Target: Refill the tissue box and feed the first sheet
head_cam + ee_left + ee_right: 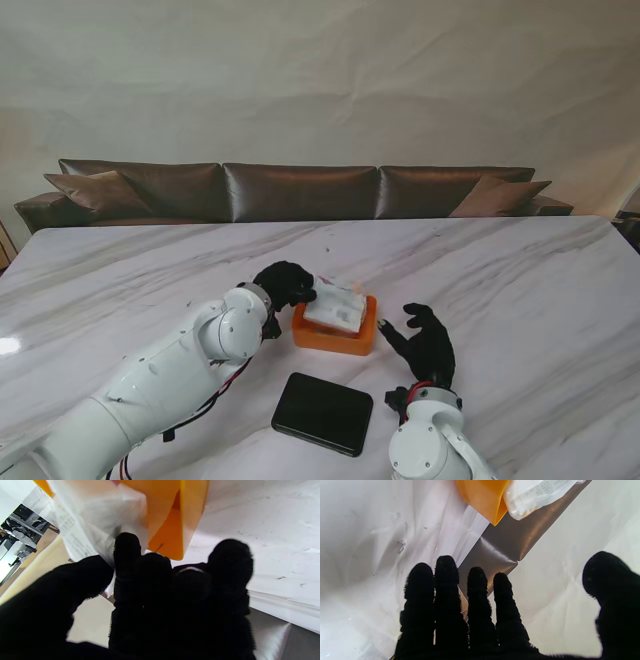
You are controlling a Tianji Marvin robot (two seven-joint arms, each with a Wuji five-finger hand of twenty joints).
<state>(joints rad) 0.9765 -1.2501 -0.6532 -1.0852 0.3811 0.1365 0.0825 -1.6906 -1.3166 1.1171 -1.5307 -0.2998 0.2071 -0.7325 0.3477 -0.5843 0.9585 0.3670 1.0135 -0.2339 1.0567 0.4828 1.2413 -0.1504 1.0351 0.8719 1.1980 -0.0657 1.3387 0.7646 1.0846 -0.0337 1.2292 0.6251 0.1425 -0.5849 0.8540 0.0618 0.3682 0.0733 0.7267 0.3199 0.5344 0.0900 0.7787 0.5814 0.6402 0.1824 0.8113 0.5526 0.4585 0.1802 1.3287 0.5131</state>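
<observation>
Left hand at the left end of the orange tissue box, black-gloved fingers curled round the edge of the wrapped tissue pack, thumb on the other face of the wrapper: a pinch hold, likely so the pack can be steered down into the open tray. Pack tilted, resting in the top of the box but not seated flat, higher on the far side; printed film wrapper on, as the left wrist view shows it. Box near the middle of the marble tabletop. Dark flat lid nearer to me than the box, just apart from it, set aside to leave the opening free. Right hand just beside the right end of the box, fingers part open and a little bent, thumb well out, holding nothing, not touching the box; probably waiting to brace it. First sheet not yet fed.
</observation>
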